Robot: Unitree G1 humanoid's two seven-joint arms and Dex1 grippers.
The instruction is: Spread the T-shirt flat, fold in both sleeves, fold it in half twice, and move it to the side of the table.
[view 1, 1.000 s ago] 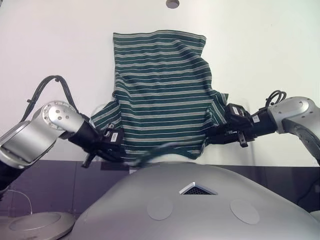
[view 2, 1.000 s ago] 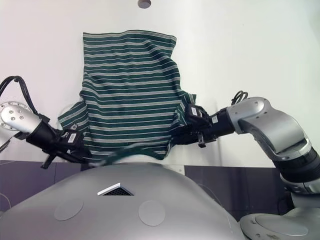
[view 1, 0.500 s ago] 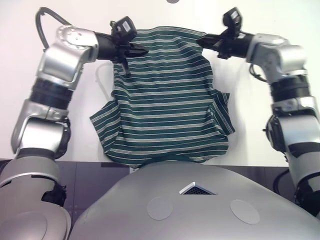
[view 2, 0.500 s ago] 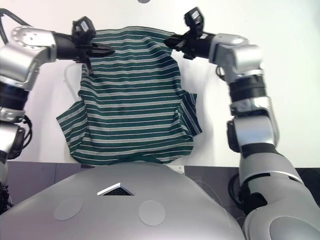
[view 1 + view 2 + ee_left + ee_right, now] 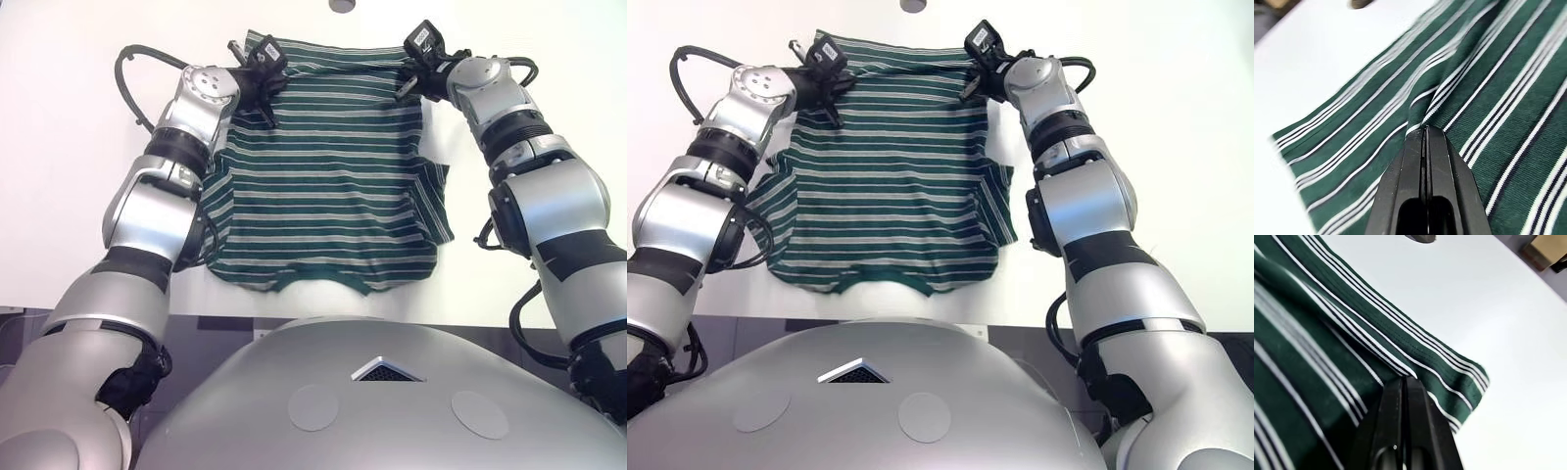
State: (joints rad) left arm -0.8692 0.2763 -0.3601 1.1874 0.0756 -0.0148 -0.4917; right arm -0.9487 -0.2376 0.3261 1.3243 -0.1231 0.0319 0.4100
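Observation:
A dark green T-shirt (image 5: pixel 328 166) with white stripes lies on the white table (image 5: pixel 78 196), hem at the far end and collar toward the near edge. Its right sleeve (image 5: pixel 438 201) sticks out sideways; the left sleeve is partly hidden behind my left arm. My left gripper (image 5: pixel 270 110) sits at the far left corner, shut on a pinch of the striped cloth (image 5: pixel 1425 128). At the far right corner my right gripper (image 5: pixel 403 92) is shut on the fabric just inside the hem (image 5: pixel 1404 378).
A small grey round disc (image 5: pixel 340 5) sits at the table's far edge beyond the shirt. Bare white tabletop lies on both sides of the shirt. The table's near edge (image 5: pixel 225 315) runs just below the collar, with dark floor beyond it.
Both grippers went from the shirt's near end up to its far corners and now press in on the hem. The shirt lies more spread, with its hem end drawn out toward the far edge.

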